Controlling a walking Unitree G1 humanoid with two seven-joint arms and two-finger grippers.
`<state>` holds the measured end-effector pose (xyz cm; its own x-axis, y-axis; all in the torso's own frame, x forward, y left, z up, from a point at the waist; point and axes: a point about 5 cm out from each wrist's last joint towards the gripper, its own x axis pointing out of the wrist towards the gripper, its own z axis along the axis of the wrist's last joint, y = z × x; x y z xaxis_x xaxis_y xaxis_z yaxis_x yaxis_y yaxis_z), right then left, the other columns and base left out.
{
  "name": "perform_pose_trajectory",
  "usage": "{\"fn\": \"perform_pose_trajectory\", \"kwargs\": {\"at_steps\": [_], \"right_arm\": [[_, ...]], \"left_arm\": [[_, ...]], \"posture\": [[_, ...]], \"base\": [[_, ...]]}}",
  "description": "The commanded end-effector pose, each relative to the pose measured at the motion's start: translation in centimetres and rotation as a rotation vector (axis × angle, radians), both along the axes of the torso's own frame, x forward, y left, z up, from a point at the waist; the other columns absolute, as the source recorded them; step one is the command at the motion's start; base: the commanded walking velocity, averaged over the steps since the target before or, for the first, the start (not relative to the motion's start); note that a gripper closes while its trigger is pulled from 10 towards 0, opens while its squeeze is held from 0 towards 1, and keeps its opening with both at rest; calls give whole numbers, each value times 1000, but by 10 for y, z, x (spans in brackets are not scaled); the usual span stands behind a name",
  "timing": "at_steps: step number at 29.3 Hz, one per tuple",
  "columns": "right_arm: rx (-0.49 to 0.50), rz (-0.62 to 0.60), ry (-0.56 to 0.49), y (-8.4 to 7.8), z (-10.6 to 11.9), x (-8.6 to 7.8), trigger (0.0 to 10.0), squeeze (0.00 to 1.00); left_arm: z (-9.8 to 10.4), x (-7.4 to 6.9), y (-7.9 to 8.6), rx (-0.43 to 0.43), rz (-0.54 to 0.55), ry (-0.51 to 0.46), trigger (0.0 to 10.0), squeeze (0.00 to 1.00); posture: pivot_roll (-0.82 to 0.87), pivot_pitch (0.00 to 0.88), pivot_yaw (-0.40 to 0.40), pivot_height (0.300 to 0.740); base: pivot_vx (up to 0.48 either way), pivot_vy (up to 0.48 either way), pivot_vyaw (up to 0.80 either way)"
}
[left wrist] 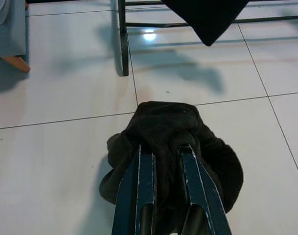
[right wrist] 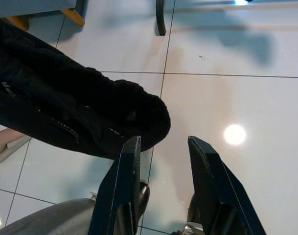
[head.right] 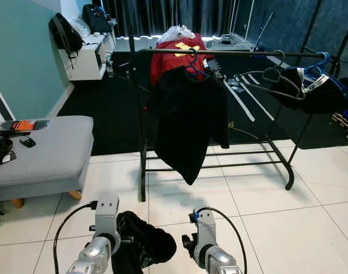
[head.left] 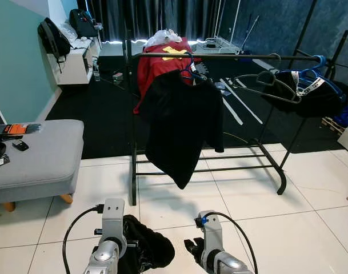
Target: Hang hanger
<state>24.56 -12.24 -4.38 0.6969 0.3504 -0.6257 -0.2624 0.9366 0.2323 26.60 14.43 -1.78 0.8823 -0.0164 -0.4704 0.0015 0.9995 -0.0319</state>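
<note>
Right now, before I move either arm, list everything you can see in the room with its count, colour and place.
Clothes rack: one, black, standing ahead across the tile and dark floor.
Black garment: one, hanging on the rail on a blue hanger.
Red garment: one, red with yellow print, behind the rail.
Empty hangers: several, dark and blue, on the rail's right end.
Ottoman: one, grey, to the left, small items on top.
Bags: two, black, far left by a white shelf.
Dark cloth bundle: one, black, held low over the tiles.
Left gripper: shut on the bundle.
Right gripper: open, beside the bundle.
</note>
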Motion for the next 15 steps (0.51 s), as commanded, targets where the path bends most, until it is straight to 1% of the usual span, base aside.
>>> {"fn": "perform_pose_trajectory", "kwargs": {"at_steps": [1, 9, 15], "right_arm": [[-3, 14, 4, 2, 2, 3, 10000, 0], [11, 18, 9, 3, 2, 4, 10000, 0], [8, 35, 16, 5, 2, 3, 10000, 0]], "left_arm": [[6, 4, 2, 0, 10, -43, 10000, 0], [7, 3, 7, 9, 19, -48, 10000, 0], [7, 4, 7, 11, 15, -48, 10000, 0]], "posture": [[43, 11, -64, 740], [53, 5, -66, 740], [51, 0, -59, 740]], "base": [[0, 0, 0], [0, 0, 0], [0, 0, 0]]}}
